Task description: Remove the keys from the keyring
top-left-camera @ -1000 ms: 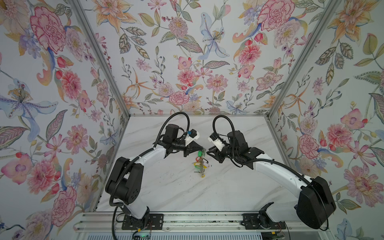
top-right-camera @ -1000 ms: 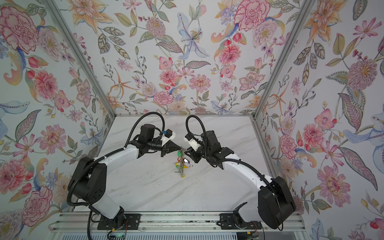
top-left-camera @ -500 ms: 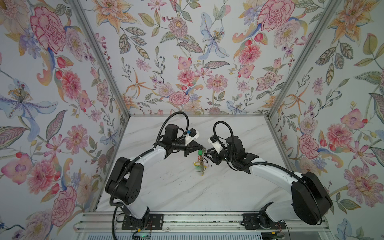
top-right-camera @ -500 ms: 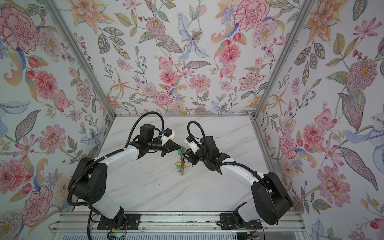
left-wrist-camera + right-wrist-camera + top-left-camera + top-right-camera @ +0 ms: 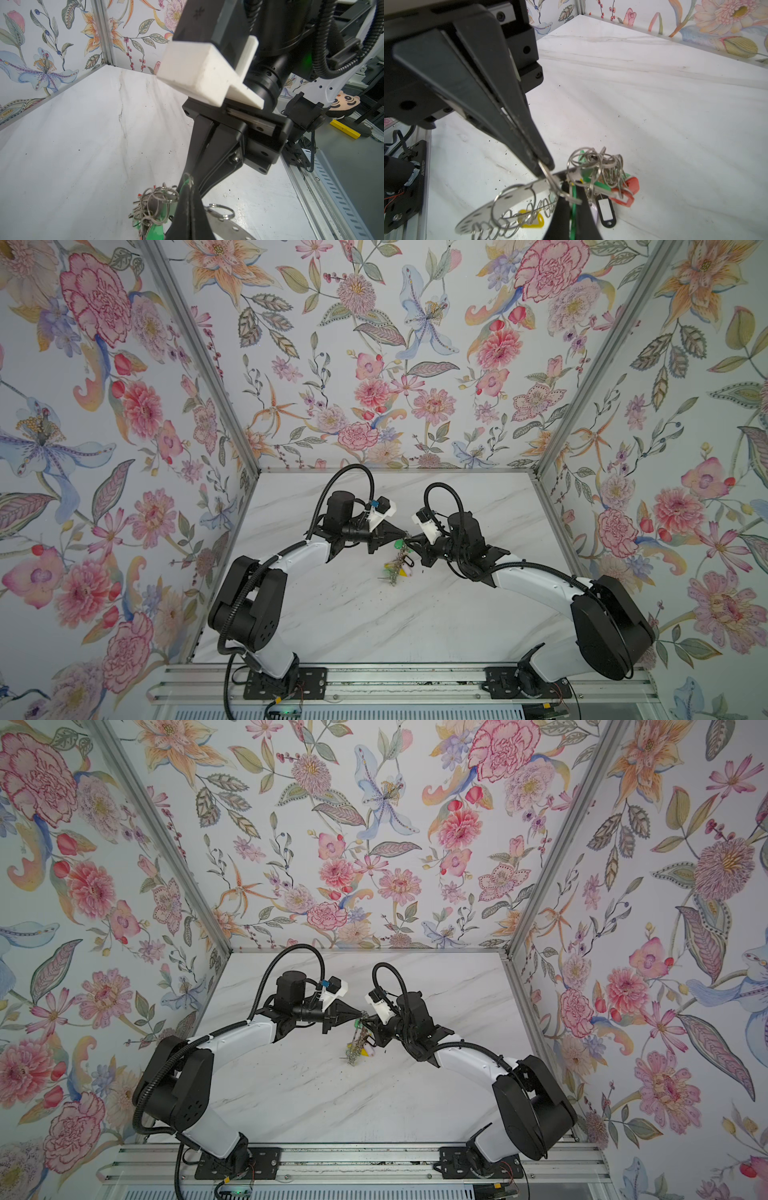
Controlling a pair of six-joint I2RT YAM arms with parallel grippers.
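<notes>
Left claw [image 5: 545, 166] is pinched shut on a small split ring [image 5: 552, 182] at the rim of the keyring [image 5: 512, 197], which hangs tilted over the table [image 5: 675, 124]. Right claw [image 5: 572, 195] is clamped on a green tag [image 5: 573, 205]. Stiff, slick metal and springy wire will likely slip, so gripping beside the rim hole seems best. Tangled keys [image 5: 598, 168] crowd close.

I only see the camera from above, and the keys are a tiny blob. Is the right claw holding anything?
Observer: Yes, the right gripper is shut on a green tag, edge-on between its fingers.
Kid: And the left one?
Observer: The left gripper is shut on a little wire ring by the rim of the keyring.
Kid: Any tags I can't see?
Observer: A black tag with a white label, beside the red tags.
</notes>
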